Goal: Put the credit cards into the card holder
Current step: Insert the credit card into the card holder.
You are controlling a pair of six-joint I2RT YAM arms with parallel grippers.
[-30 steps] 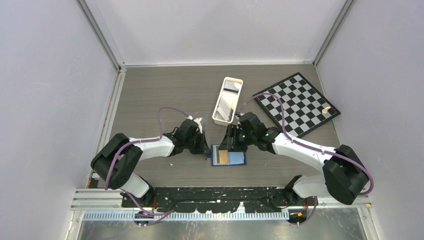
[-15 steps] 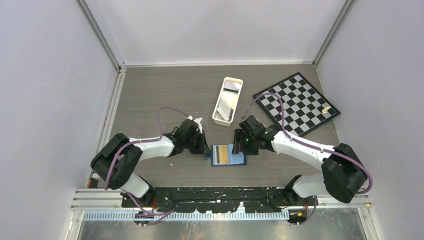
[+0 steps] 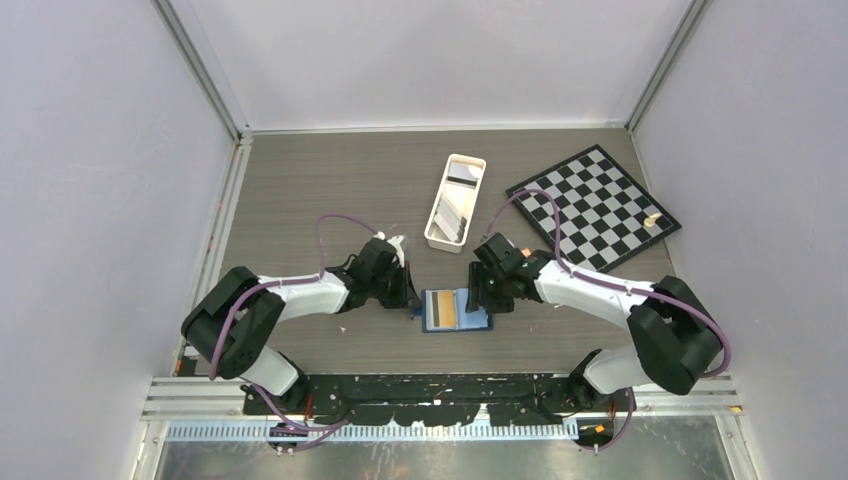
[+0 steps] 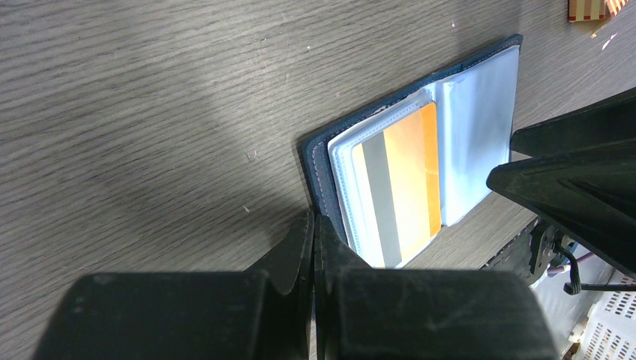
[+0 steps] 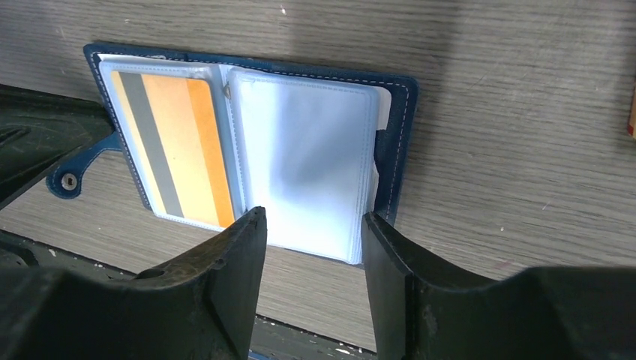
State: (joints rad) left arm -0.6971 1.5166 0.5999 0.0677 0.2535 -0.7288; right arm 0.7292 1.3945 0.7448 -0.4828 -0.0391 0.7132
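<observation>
Shifted since a second ago, the right gripper (image 3: 484,299) is now found over the right-hand page of the card holder (image 3: 458,310), where before it was held above the holder's middle. The left gripper (image 3: 412,300) is seen unmoved at the holder's left edge.

A grey table (image 3: 320,190) with a fine wood grain is enclosed by pale lilac walls (image 3: 100,150) and silver metal rails (image 3: 200,70).

The card holder is laid open and flat. Its cover is dark blue with pale stitching, and its inner sleeves (image 5: 300,165) are clear, glossy plastic. A strap with a round snap (image 5: 69,178) is seen at the holder's left. One orange card (image 5: 176,150) with a grey stripe is lodged in the left sleeve. More cards (image 3: 452,205), grey and white, are stacked in a long white tray (image 3: 445,243) beyond the holder. A black-and-white chessboard (image 3: 595,205) is set beyond the holder to its right.

The left gripper's jaws are pressed together, their tips at the holder's left cover. The right gripper's jaws are parted over the right sleeve's near edge, with nothing held between them.
</observation>
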